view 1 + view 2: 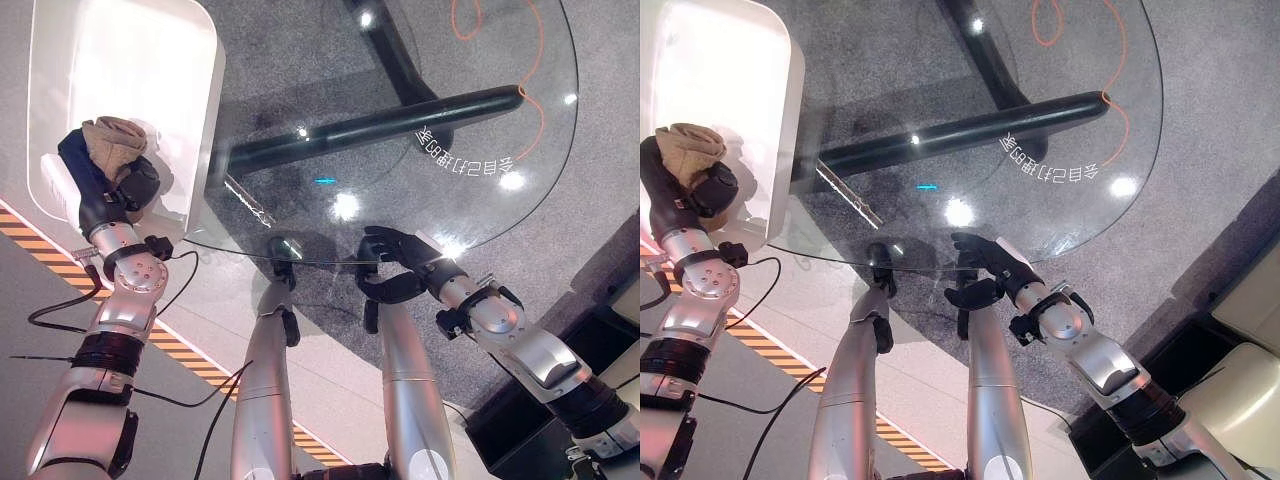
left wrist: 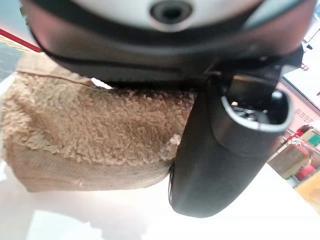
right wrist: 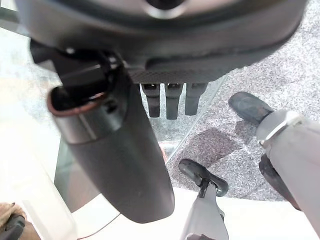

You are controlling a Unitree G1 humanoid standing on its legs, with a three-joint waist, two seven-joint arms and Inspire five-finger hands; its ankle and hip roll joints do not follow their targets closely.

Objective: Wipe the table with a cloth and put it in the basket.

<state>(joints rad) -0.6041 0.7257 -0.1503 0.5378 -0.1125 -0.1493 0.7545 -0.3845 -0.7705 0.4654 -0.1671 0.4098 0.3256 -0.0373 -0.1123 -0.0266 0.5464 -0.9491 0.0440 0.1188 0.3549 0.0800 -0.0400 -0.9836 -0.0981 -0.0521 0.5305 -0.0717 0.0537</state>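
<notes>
A tan fluffy cloth sits bunched in my left hand, whose fingers curl round it at the near end of the white basket. In the left wrist view the cloth lies against the basket's white inside, with the thumb beside it. My right hand hovers at the near edge of the round glass table, fingers relaxed and holding nothing. Its straight fingers show over the glass rim in the right wrist view.
The basket stands against the table's left edge. Under the glass runs a black base bar, and an orange line runs on the glass top. Yellow-black tape marks the floor at the near left. Pale furniture stands at the right.
</notes>
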